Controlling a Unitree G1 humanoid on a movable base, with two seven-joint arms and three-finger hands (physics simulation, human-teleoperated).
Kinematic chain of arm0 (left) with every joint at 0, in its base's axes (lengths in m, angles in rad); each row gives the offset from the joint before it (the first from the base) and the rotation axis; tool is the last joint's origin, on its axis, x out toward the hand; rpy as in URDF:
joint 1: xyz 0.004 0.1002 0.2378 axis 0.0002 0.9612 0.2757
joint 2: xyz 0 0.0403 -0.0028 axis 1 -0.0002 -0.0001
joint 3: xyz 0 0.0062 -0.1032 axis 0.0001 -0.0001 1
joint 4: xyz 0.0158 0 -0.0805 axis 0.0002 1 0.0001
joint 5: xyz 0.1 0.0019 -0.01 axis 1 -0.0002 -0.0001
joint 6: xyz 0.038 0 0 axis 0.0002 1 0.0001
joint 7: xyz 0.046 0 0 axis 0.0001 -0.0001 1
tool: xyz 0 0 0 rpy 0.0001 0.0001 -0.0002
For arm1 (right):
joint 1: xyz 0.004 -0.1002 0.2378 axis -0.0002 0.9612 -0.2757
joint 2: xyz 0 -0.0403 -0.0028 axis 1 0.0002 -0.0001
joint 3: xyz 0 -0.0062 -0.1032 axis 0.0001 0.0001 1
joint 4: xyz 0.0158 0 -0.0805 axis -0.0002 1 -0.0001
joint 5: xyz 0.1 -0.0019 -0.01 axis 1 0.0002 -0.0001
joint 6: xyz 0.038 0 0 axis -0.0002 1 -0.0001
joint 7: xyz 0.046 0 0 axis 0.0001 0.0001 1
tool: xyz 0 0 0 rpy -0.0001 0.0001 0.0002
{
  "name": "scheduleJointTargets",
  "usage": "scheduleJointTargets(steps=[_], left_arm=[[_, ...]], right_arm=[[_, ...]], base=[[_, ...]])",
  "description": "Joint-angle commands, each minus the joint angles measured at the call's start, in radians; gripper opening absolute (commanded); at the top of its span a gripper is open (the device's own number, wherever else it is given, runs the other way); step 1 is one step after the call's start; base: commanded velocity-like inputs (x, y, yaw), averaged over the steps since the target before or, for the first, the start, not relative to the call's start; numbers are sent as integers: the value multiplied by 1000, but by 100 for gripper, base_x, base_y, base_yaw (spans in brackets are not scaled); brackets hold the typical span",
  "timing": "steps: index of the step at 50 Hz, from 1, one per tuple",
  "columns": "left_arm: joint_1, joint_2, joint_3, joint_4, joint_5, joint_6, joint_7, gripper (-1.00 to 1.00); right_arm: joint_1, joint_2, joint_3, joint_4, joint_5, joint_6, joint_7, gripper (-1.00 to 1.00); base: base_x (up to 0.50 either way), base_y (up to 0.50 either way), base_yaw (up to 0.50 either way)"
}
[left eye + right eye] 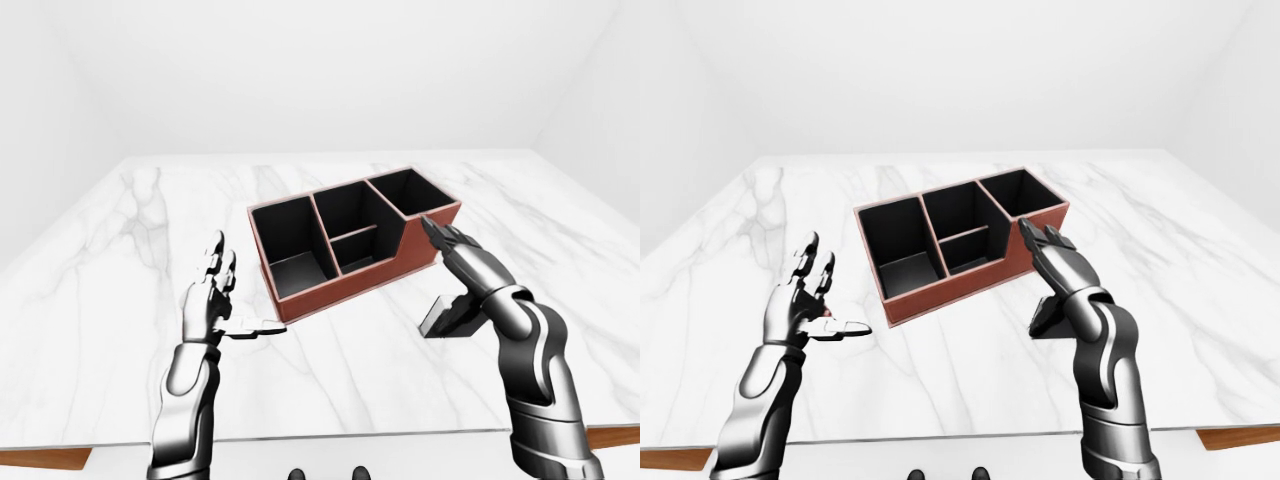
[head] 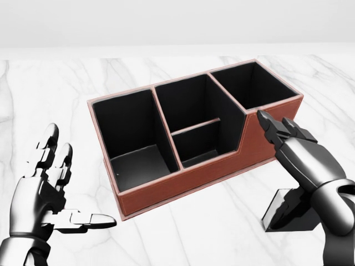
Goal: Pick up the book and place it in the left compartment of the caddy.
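Note:
The caddy point(image 2: 194, 184) is a red-brown box with black insides on the white marble table point(image 2: 50, 88); its left compartment point(image 2: 133, 133) is empty. The book point(image 2: 284, 213), dark and flat, lies on the table just right of and below the caddy in the head view, partly hidden under my right hand. My right hand point(image 2: 274, 126) is open with fingers stretched out, above the book and close to the caddy's right wall, holding nothing. My left hand point(image 2: 77, 183) is open and empty, left of the caddy, thumb pointing at its lower left corner.
The caddy also has two small middle compartments point(image 2: 191, 124) and a right one point(image 2: 252, 86), all empty. The table's near edge with a brown wooden rim point(image 1: 45, 458) shows at the bottom of the left-eye view. White walls stand behind the table.

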State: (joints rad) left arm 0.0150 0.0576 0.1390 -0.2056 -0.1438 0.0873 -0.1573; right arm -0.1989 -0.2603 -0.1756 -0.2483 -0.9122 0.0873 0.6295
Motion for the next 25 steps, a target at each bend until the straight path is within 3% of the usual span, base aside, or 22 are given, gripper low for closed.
scheduleJointTargets(steps=[1, 14, 25], left_arm=[[9, -2, 6, -28, -9, 0, -8, 100], [13, -2, 6, -35, -10, 0, -10, 100], [16, -4, 0, -34, -2, 0, -14, 100]], right_arm=[[81, -13, -69, 5, -74, 0, 54, 100], [67, -41, -114, 139, 2, 0, -28, 100], [-2, -89, -81, 290, 25, 0, -100, 100]], base=[[0, 0, 0], [0, 0, 0], [0, 0, 0]])
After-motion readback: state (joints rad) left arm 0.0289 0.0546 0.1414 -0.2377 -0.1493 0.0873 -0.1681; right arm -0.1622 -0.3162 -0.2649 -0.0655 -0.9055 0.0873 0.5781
